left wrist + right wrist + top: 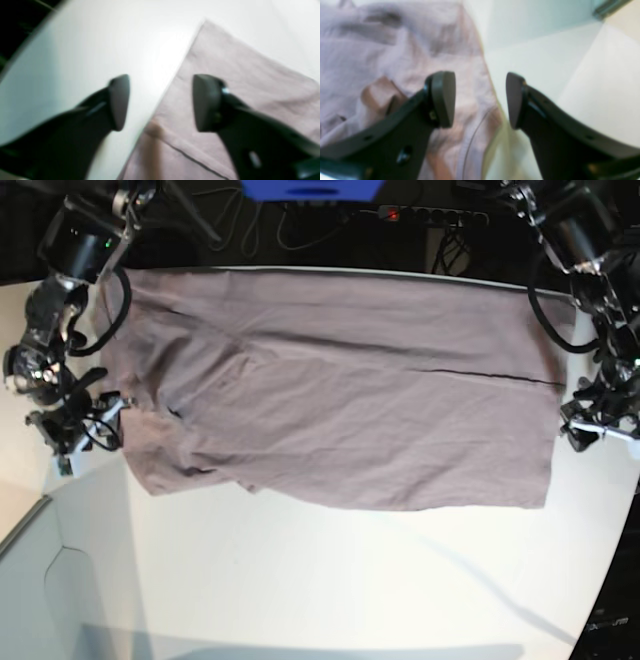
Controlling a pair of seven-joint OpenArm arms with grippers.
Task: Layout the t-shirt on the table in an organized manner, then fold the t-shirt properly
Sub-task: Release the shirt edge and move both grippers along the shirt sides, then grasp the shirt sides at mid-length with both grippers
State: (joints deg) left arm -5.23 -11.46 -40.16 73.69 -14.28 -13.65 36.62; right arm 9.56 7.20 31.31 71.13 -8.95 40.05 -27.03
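Note:
The mauve-brown t-shirt (340,400) lies spread wide and mostly flat across the far half of the white table (330,580), with wrinkles and a folded bit toward its left end. My left gripper (162,102) hovers open over the t-shirt (250,82); the straight edge of the cloth runs between its fingers, with bare table (87,50) beside it. In the base view this gripper (590,425) is at the shirt's right end. My right gripper (481,100) is open above the crumpled edge of the t-shirt (382,50), at the shirt's left end (85,430). Neither holds cloth.
Cables and a power strip (430,215) lie behind the table, beside a blue object (310,188). The table's edge (27,42) drops to dark floor in the left wrist view. A pale panel (40,580) sits at the near left.

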